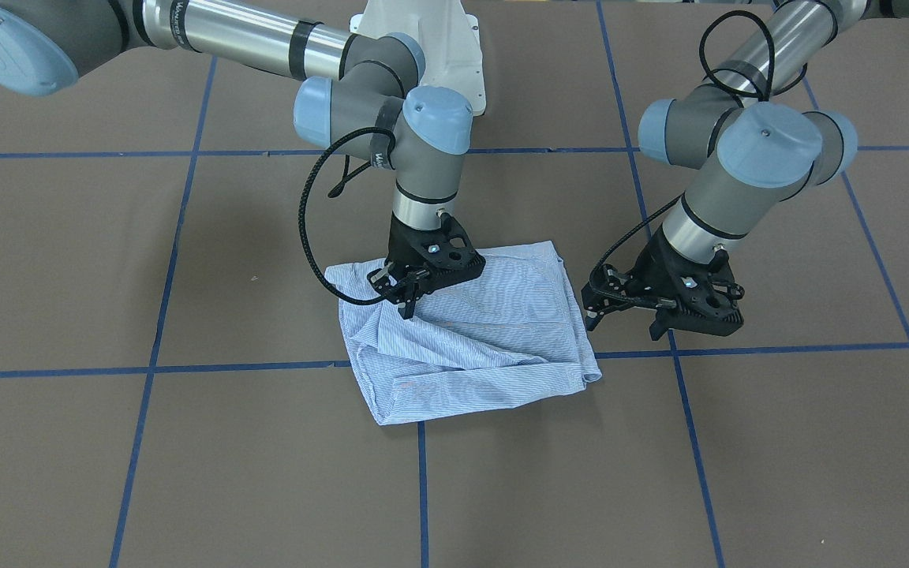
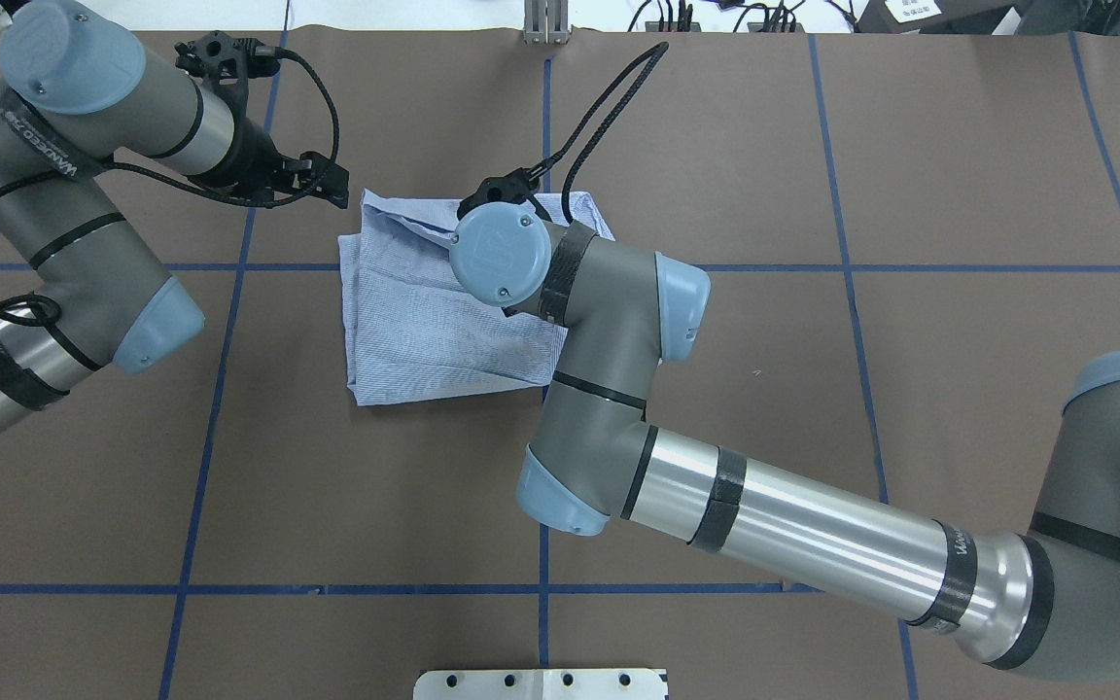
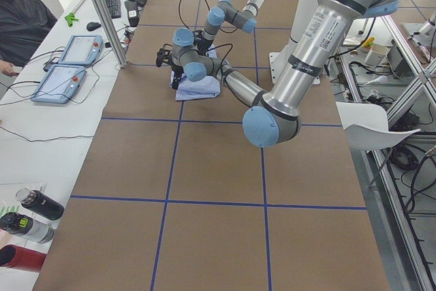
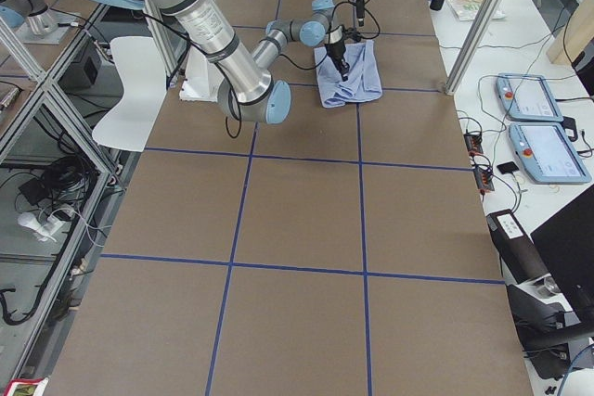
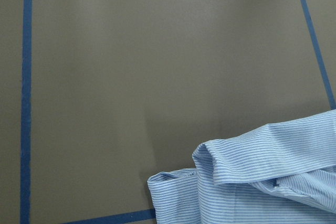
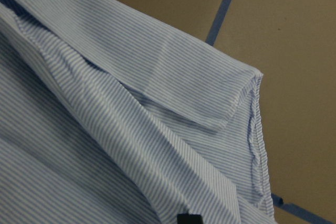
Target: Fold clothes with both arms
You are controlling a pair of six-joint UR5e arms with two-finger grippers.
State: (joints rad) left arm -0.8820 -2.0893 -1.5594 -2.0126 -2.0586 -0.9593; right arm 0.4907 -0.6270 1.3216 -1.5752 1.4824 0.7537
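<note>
Overhead exterior, and the light blue-and-white finely striped shirt (image 2: 424, 321) lies folded into a rough rectangle on the brown paper-covered table (image 2: 861, 408), straddling one of the blue tape lines (image 2: 910, 269) of the grid; the bundle sits toward 11 o'clock from the table's middle. The right arm (image 2: 813, 530) reaches in from 4 o'clock, its round blue wrist cap hanging over the shirt's 2 o'clock part and hiding the fingers from above.

In the front-facing view the black right gripper (image 1: 406, 309) points straight down onto the cloth at the shirt's 10 o'clock area; its two fingers are drawn together to a point, nipping a rumpled fold; the right wrist camera shows a ridge of striped fabric running down to the dark tip at 6 o'clock.

The black left gripper (image 1: 626, 322) hangs low at the shirt's 3 o'clock edge in that same view, just beside the cloth; its fingers stand wide apart with nothing between them. Whether the nearer finger touches the edge I cannot tell. The left wrist camera sees a rumpled corner of the shirt at 5 o'clock.
</note>
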